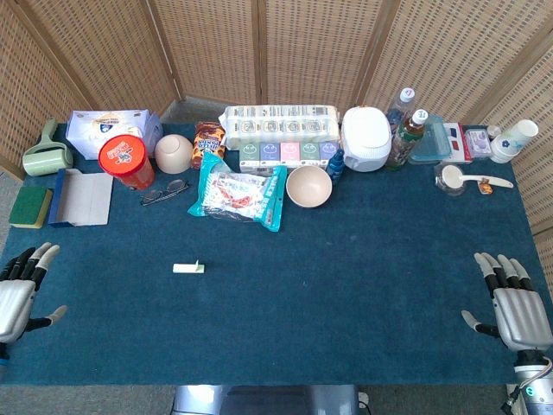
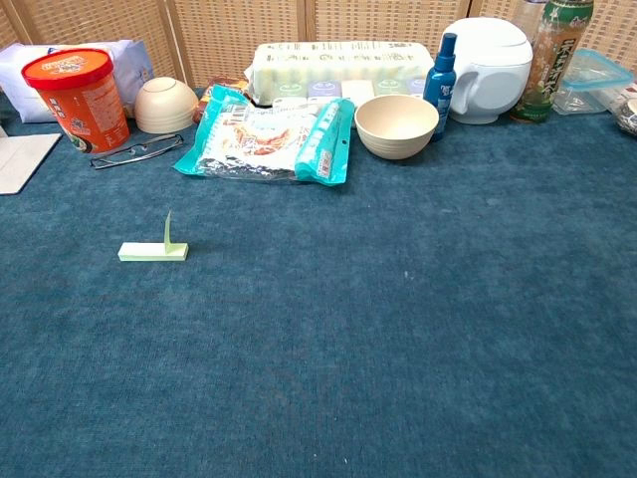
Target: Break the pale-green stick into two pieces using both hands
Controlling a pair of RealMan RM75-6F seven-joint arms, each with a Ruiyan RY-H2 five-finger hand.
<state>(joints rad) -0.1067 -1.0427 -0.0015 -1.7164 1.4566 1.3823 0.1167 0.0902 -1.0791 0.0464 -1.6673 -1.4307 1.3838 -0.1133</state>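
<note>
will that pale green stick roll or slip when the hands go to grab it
The pale-green stick looks flat-sided, so it probably won't roll. It is small and thin, likely light, so a fingertip nudge may slide it on the blue cloth. Its upright flap looks flimsy.

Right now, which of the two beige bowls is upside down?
The left bowl, beside the red noodle cup, sits rim-down with its domed base up. The other bowl, right of the teal snack bag, stands open.

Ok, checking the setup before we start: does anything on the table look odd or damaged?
Only the pale-green stick: a thin sliver stands up from its top, as if peeled or split. Nothing looks spilled or toppled. Left robot hand and right robot hand hover open above the table's edges.
</note>
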